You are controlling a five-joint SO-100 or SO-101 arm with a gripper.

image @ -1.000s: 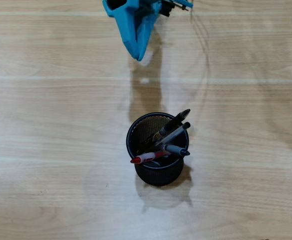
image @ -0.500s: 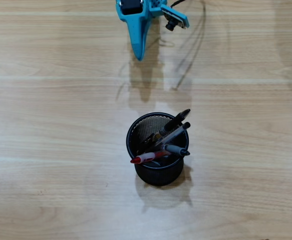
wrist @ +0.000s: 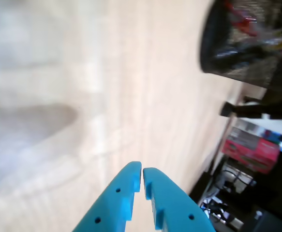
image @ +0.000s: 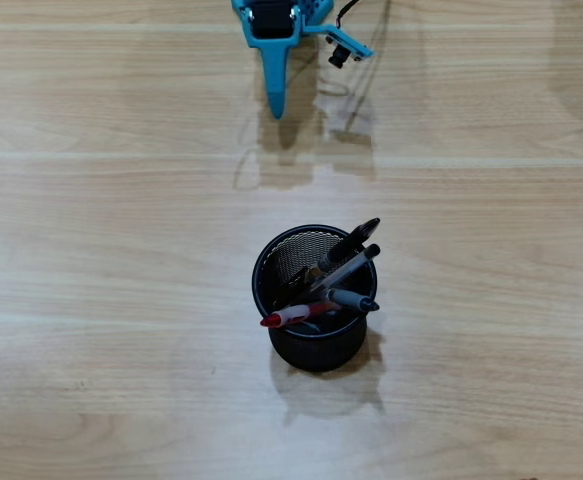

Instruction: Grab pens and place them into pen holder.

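Overhead view
- Pen holder: the black wire-mesh cup stands upright on the wooden table, a little below the picture's centre.
- Pens in it: four, all leaning against the rim. The black pen with the gold band and a clear-barrelled pen point toward 1 o'clock; a second clear-barrelled pen sticks out toward 3 o'clock; the red and clear pen pokes over the rim toward 8 o'clock.
- Loose pens: none to be seen on the bare wood anywhere in this view.
- Gripper: the blue gripper sits at 12 o'clock from the cup, well apart from it, with nothing in it; its fingers come to a single narrow point.

Wrist view
- Gripper: the two blue fingers are pressed nearly together with only a thin slit between them, and hold nothing.
- Pen holder: blurred, in the corner at 1 o'clock, far from the fingertips; a streak of red shows inside it.
- Table: blurred bare wood ahead of the fingers, no pen on it.

Progress
- Done: judged from both views, every pen that shows is in the cup.
- Left: nothing that the pictures show; the task looks finished.
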